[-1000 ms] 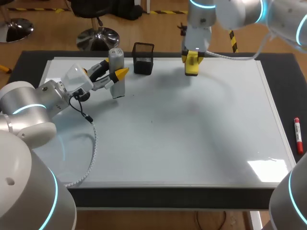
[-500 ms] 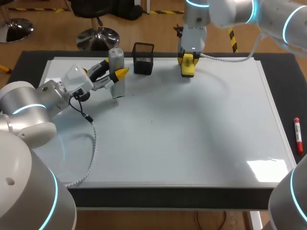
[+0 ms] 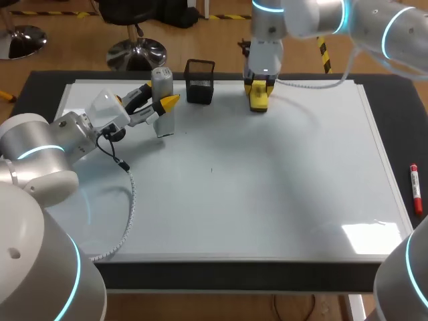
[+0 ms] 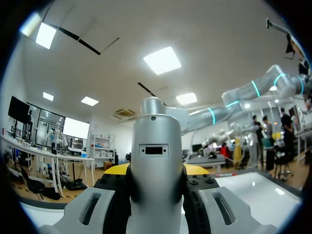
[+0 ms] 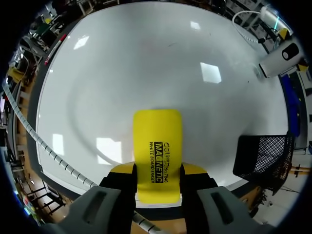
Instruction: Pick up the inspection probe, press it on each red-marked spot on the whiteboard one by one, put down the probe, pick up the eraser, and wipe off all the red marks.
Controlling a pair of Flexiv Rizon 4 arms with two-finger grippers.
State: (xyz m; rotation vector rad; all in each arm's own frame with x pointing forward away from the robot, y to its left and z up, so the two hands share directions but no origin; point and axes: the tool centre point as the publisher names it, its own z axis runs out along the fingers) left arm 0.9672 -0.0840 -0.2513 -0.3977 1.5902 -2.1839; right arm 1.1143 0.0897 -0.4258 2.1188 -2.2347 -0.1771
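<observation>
Silver cylindrical inspection probe (image 3: pixel 162 80): upright at the white whiteboard's (image 3: pixel 267 187) far left, clamped in the left end effector (image 3: pixel 158 95). Yellow rectangular eraser (image 5: pixel 157 146): gripped by the right end effector (image 5: pixel 157 171), near black mesh basket (image 3: pixel 199 81).

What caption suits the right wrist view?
Right claw shut on the yellow eraser over the whiteboard, black mesh basket beside it.

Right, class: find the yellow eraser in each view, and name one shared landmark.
Head view: eraser at the whiteboard's far edge, right of the black mesh basket.
Left wrist view: not in it.
Right wrist view: eraser between that arm's jaws, basket beside it.
Landmark: the basket, in the head and right wrist views.
</observation>
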